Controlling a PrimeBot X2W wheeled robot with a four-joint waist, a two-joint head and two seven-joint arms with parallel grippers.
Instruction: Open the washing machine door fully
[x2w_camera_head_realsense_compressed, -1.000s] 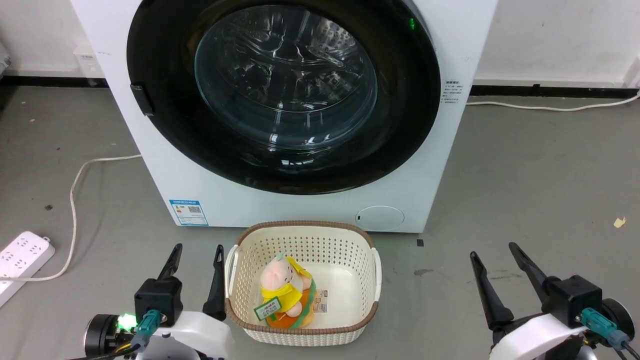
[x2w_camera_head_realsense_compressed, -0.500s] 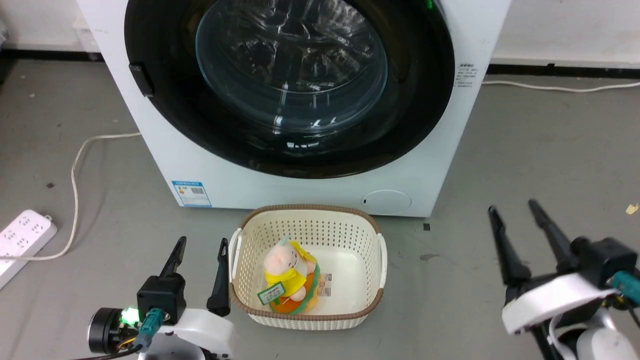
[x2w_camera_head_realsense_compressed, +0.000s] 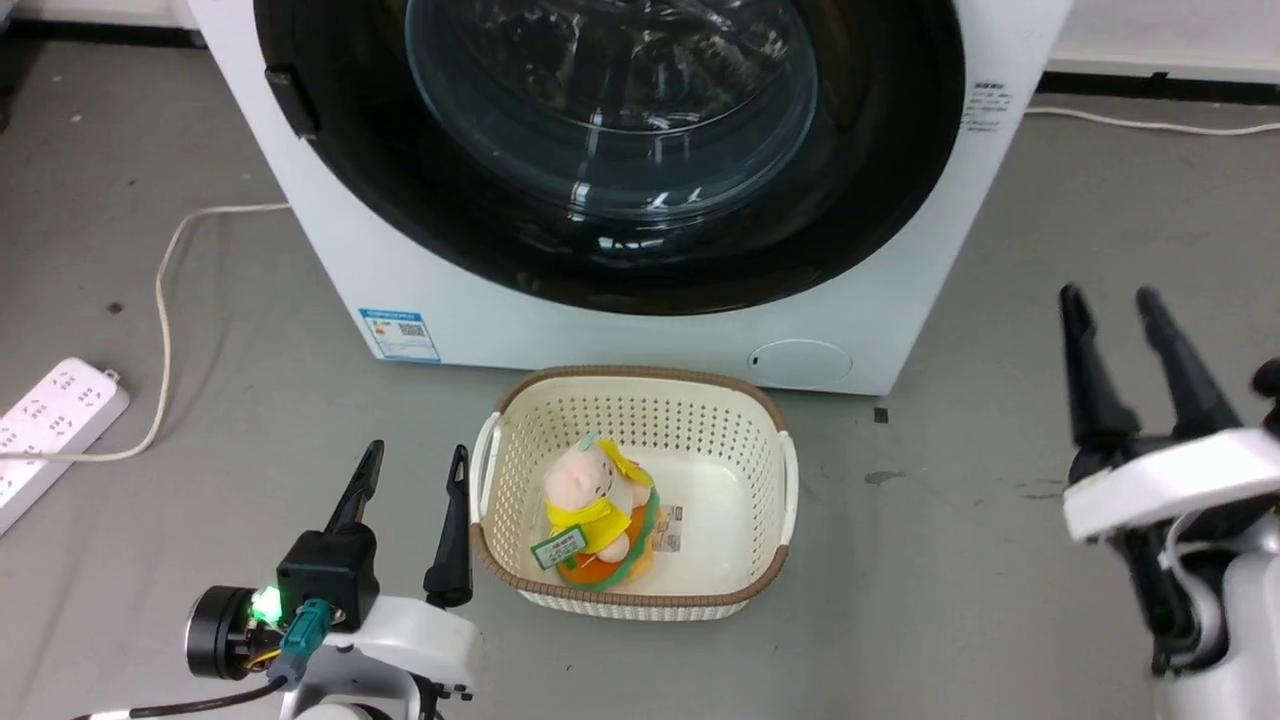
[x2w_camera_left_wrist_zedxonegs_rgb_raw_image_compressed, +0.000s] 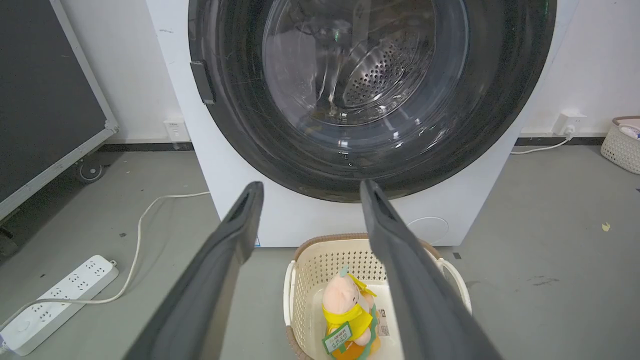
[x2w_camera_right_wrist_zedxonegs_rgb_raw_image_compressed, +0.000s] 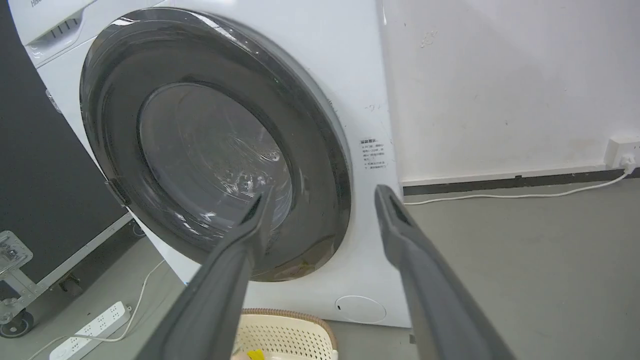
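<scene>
The washing machine door (x2w_camera_head_realsense_compressed: 880, 200) is a big glossy black disc with a bulging glass window, lying flush against the white machine front; it also faces me in the left wrist view (x2w_camera_left_wrist_zedxonegs_rgb_raw_image_compressed: 500, 115) and the right wrist view (x2w_camera_right_wrist_zedxonegs_rgb_raw_image_compressed: 115, 125). My right gripper (x2w_camera_head_realsense_compressed: 1110, 296) is raised at the right, open and empty, off the machine's right corner and apart from the door. In its wrist view the right gripper (x2w_camera_right_wrist_zedxonegs_rgb_raw_image_compressed: 320, 192) points at the door's right rim. My left gripper (x2w_camera_head_realsense_compressed: 417, 452) stands open low at the left, beside the basket, and in its wrist view (x2w_camera_left_wrist_zedxonegs_rgb_raw_image_compressed: 309, 185) frames the door's lower edge.
A cream perforated basket (x2w_camera_head_realsense_compressed: 770, 440) holding a plush toy (x2w_camera_head_realsense_compressed: 595, 505) sits on the floor right before the machine. A white power strip (x2w_camera_head_realsense_compressed: 50, 420) and its cable lie at the left. A small round white flap (x2w_camera_head_realsense_compressed: 800, 362) sits low on the machine front.
My right gripper has risen and moved forward toward the machine's right side, still open. The head camera has tilted, shifting the whole scene. The left gripper and the door kept their places.
</scene>
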